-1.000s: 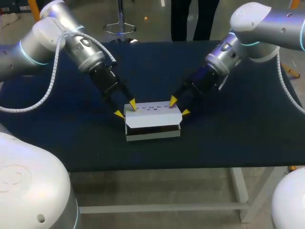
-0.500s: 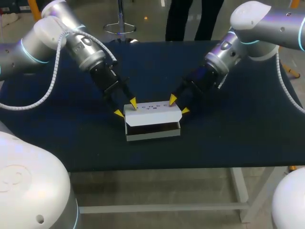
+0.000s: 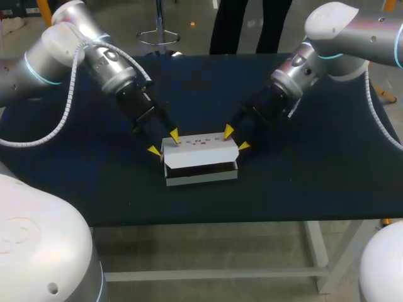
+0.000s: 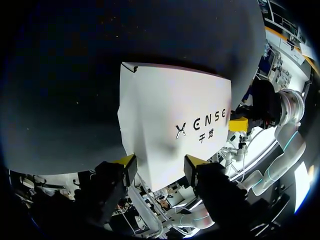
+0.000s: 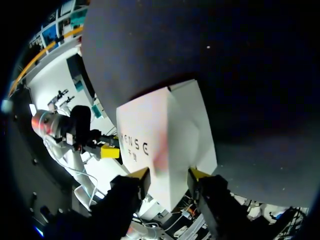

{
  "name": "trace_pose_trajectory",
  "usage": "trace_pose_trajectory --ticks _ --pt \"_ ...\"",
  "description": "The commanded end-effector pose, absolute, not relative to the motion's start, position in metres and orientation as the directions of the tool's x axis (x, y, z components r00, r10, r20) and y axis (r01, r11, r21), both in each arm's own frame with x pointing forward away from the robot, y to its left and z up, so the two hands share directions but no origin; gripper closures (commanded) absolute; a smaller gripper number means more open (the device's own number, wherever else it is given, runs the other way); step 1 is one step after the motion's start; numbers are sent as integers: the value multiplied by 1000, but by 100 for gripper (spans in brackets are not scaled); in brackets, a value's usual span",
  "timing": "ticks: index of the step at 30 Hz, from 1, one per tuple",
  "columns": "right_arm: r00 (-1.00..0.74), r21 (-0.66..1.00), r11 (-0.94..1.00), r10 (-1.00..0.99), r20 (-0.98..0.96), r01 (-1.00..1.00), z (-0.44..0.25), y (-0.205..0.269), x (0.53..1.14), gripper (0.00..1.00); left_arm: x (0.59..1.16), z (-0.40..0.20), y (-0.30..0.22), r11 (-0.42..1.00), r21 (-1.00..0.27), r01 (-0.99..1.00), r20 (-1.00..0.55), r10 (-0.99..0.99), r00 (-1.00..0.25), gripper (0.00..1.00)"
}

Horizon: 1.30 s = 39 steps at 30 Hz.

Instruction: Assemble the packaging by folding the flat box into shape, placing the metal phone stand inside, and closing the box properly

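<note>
The white box (image 3: 201,154) lies in the middle of the dark table, its lid lowered with a dark slit left along the front. My left gripper (image 3: 163,142) straddles the box's left rear corner; in the left wrist view the box (image 4: 170,115) end sits between its fingers (image 4: 159,164), which stand slightly apart from it, open. My right gripper (image 3: 236,138) is partly open around the right end of the box (image 5: 165,130), both pads (image 5: 169,174) near its sides. The metal phone stand is not visible.
The dark table (image 3: 315,176) stretches wide on all sides of the box, with its front edge a short way below the box.
The left gripper's fingers have spread a little wider around the box corner. The right gripper and the box have stayed nearly still.
</note>
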State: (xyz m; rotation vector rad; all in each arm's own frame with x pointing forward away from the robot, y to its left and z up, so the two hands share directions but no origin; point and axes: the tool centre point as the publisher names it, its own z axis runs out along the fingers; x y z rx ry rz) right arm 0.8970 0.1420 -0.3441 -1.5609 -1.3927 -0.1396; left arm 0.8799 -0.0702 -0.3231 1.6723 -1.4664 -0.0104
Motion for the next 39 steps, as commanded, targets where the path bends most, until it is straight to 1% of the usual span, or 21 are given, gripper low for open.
trace_pose_trajectory --ticks 1,2,10,12,15,16,21,23,29,30,32,39 --pt "333 -581 165 683 650 797 -345 142 899 47 876 -323 -67 88 597 -797 524 -795 304 33" --pt "334 -582 165 683 650 796 -345 142 899 47 876 -323 -66 89 597 -797 525 -795 305 32" --pt "337 -585 166 680 651 794 -345 141 900 47 876 -325 -66 98 588 -803 530 -797 290 29" --pt "338 -585 166 679 651 794 -345 141 900 49 876 -326 -66 103 584 -805 535 -795 286 29" --pt "340 -587 166 679 651 793 -345 141 901 50 875 -327 -68 118 577 -808 544 -794 273 30" --pt "340 -587 167 679 651 792 -345 141 901 48 875 -327 -69 125 576 -808 547 -794 267 30" --pt "340 -590 169 680 650 790 -346 143 901 48 875 -328 -78 155 577 -802 565 -784 256 33" --pt "341 -591 170 679 650 789 -346 143 901 48 876 -327 -81 163 581 -798 573 -778 258 35" --pt "342 -590 168 678 650 790 -344 144 901 46 878 -324 -84 168 593 -788 586 -762 278 37" --pt "342 -589 167 678 651 790 -343 143 900 47 878 -324 -84 168 595 -786 586 -760 281 37" --pt "342 -589 166 678 650 791 -342 143 900 45 879 -323 -84 161 608 -778 580 -759 296 37" --pt "360 -606 155 681 637 780 -339 144 901 46 882 -320 -84 153 629 -762 567 -762 314 36"
